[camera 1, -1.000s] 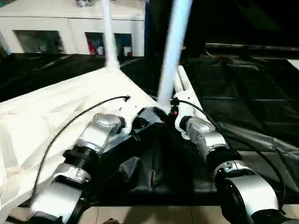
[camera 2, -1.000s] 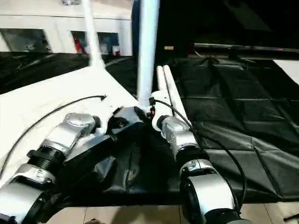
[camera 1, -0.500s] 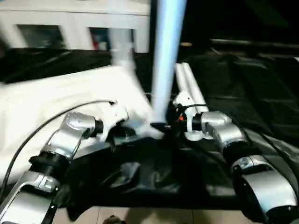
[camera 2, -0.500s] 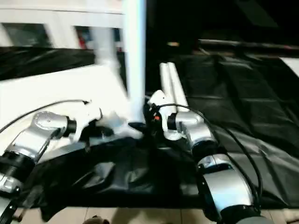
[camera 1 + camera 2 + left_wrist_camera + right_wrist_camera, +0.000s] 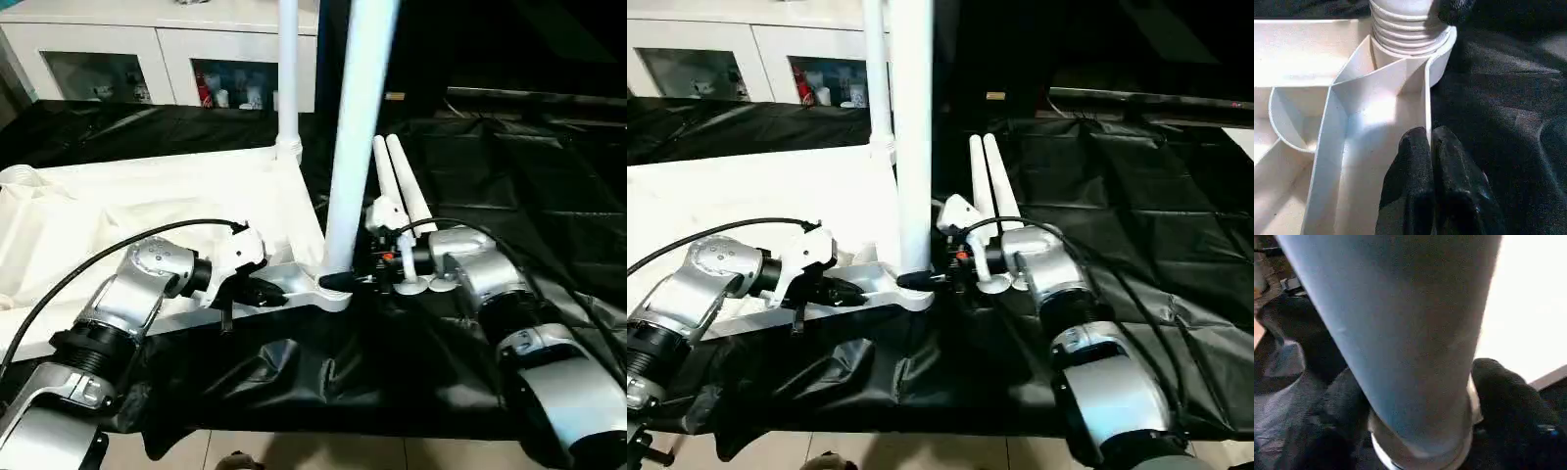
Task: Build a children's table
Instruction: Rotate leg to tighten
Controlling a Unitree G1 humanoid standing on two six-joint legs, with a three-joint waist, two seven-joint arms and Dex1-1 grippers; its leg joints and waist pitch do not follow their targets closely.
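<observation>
You see the small white plastic table top (image 5: 147,211) lying upside down on the black sheet (image 5: 509,196) that covers the bench, with its ribbed, rimmed underside facing up. Two round white legs stand upright in its corner sockets: the near leg (image 5: 358,127) at the corner closest to your claws, and the far leg (image 5: 288,78) at the corner behind it. Two more loose white tapering legs (image 5: 991,201) lie side by side on the black sheet, just beside the near corner and touching each other.

Your left claw (image 5: 1431,161) is pressed together on the thin white rim of the table top, one black finger on the inner side of the wall and one on the outer side — just beside the ribbed base of the near leg. The left silver forearm (image 5: 127,304) reaches over the top from the near edge.

Your right claw (image 5: 1415,396) is clamped on the near leg low down, close to the socket collar — one black finger (image 5: 1501,391) sits on each side of the shaft.

Behind the bench stands a white cabinet with glass doors (image 5: 147,69).
</observation>
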